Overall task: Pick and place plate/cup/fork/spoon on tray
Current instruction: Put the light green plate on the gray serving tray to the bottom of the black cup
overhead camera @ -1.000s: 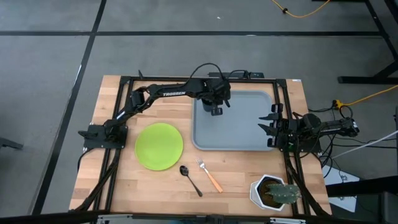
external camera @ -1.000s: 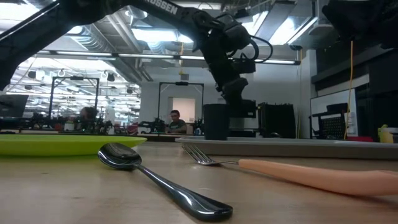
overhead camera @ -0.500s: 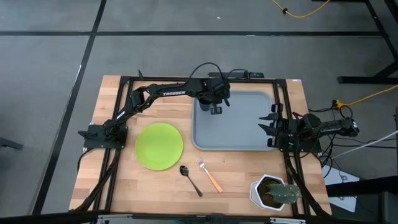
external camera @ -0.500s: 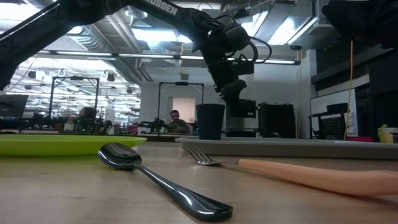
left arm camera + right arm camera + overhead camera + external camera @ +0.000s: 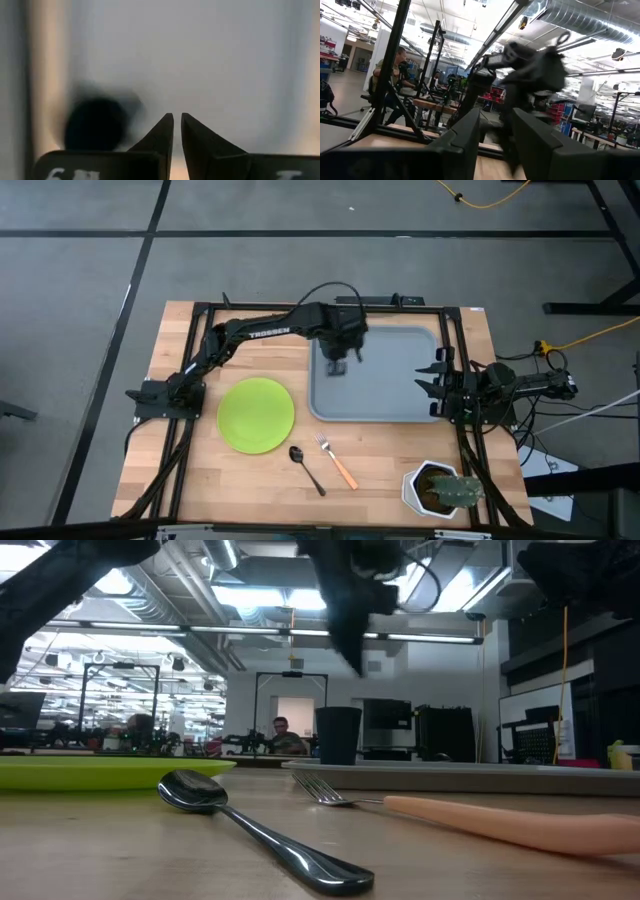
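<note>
cup [image 5: 337, 735] near tray [image 5: 400, 395] edge, left gripper [image 5: 177, 131] above, empty

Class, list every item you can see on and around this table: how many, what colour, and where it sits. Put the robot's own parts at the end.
tray: one, grey-blue, far right half of the table.
cup: one, near-black, upright on the tray's left part.
plate: one, lime green, on the wood left of the tray.
spoon: one, dark, on the wood in front of the tray.
fork: one, silver tines, orange handle, just right of the spoon.
cactus pot: one, white, near right corner.
people: at least two, in the room behind.
left tool: one, dark, nearly closed, empty, above the tray beside the cup.
right tool: one, dark, open, at the tray's right edge.
</note>
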Controlling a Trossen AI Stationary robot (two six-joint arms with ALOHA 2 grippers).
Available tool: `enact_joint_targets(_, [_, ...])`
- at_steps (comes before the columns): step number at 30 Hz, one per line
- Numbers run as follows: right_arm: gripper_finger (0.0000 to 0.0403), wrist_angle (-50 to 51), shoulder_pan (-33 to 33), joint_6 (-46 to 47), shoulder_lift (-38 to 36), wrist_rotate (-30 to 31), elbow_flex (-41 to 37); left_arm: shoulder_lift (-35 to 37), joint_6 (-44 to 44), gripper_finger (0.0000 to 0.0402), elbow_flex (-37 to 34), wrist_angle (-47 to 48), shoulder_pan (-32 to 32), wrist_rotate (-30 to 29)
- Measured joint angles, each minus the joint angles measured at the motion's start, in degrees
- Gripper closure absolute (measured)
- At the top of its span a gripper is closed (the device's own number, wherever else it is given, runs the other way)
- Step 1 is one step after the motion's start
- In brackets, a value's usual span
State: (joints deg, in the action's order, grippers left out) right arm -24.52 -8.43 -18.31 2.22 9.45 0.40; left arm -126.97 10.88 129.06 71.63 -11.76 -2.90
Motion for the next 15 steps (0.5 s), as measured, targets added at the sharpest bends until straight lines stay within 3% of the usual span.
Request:
enact_joint_targets(5, [0.0283,0.26,0.01,0.22,0.0,0.0,-0.02,2.18,-2.56,0.0372,-0.15,20.33,4.93,0.12])
enact_joint_targets(10, [0.0283,0.37,0.0,6.86,0.0,-0.04,-0.02,9.87,-1.14,0.0372,-10.84,18.38,9.12,0.91])
enact_joint_targets(15, [0.0282,1.18,0.0,13.75,0.31,-0.08,0.0,23.16,-9.05,0.0372,-30.79,14.76,10.72,0.45])
